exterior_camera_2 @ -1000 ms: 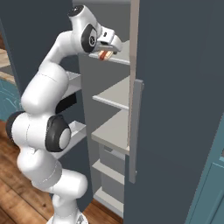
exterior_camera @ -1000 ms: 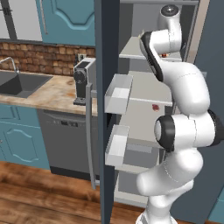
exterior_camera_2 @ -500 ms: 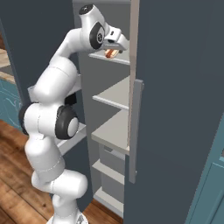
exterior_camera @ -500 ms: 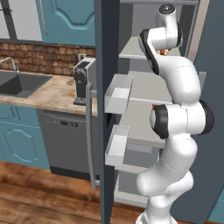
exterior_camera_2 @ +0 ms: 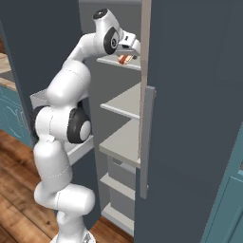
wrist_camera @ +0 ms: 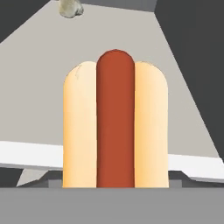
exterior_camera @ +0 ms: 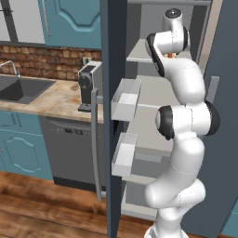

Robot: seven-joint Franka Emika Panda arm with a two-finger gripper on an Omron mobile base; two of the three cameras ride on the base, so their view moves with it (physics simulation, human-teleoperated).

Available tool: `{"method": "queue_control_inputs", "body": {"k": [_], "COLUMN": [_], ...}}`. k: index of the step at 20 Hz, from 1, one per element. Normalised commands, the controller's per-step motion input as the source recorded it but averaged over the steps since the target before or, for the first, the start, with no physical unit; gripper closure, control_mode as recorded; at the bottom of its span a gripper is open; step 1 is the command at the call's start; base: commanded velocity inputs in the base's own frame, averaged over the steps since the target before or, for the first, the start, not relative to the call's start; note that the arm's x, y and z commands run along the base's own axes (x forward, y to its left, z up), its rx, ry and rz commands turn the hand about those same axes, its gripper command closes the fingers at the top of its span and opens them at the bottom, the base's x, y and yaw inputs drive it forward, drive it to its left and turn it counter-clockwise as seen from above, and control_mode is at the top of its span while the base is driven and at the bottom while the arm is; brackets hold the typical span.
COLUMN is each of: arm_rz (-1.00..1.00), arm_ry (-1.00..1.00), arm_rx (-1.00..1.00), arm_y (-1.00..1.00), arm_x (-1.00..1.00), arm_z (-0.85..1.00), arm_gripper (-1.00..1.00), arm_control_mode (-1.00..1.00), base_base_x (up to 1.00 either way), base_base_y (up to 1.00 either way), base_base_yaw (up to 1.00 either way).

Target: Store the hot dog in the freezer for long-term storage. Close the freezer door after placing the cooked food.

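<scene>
Gripper [exterior_camera_2: 127,53] is raised to the top shelf [exterior_camera_2: 121,61] of the freezer [exterior_camera_2: 118,104], at about 12 o'clock above the arm's shoulder in the right base view. The hot dog [exterior_camera_2: 124,59] sits directly under the hand, red and tan, just over the shelf's front edge. From that view it appears pinched between the fingers, though the fingertips themselves are too small to resolve there.

In the hand view the hot dog [wrist_camera: 115,124] occupies the centre, running from 6 o'clock to 12 o'clock, so its long axis lies along the gripper's line of sight, pointing into the compartment. The sausage runs between 2 bun halves. The finger tips are hidden behind the bun; judged from the framing, the gripper is closed on the near end. A pale shelf surface [wrist_camera: 48,65] extends beyond it, with its white front lip crossing behind the bun low in that view. A small whitish bulb [wrist_camera: 70,8] lies at the far back, toward 11 o'clock, well apart from the bun.

Judgement: the item is over the shelf but whether it touches cannot be told. The coming move calls for lowering and release.

The freezer door [exterior_camera: 114,116] stands open, edge-on at 9 o'clock of the arm, white bins [exterior_camera: 124,98] facing inward; closing is not yet done
</scene>
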Motion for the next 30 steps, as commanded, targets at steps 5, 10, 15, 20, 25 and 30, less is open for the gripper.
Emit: {"method": "queue_control_inputs", "body": {"k": [5,10,15,20,25,30], "arm_rz": [0.00,0.00,0.00,0.00,0.00,0.00], "arm_ry": [0.05,0.00,0.00,0.00,0.00,0.00], "arm_rx": [0.00,0.00,0.00,0.00,0.00,0.00], "arm_y": [-0.16,-0.01,0.00,0.00,0.00,0.00], "arm_x": [0.42,0.38,0.23,0.02,0.01,0.00], "arm_z": [0.00,0.00,0.00,-0.02,0.00,0.00], "arm_gripper": [1.00,1.00,1.00,-1.00,-1.00,-1.00], "arm_control_mode": [-1.00,-1.00,-1.00,-1.00,-1.00,-1.00], "base_base_x": [0.00,0.00,0.00,0.00,0.00,0.00], "base_base_y": [0.00,0.00,0.00,0.00,0.00,0.00], "base_base_yaw": [0.00,0.00,0.00,0.00,0.00,0.00]}}
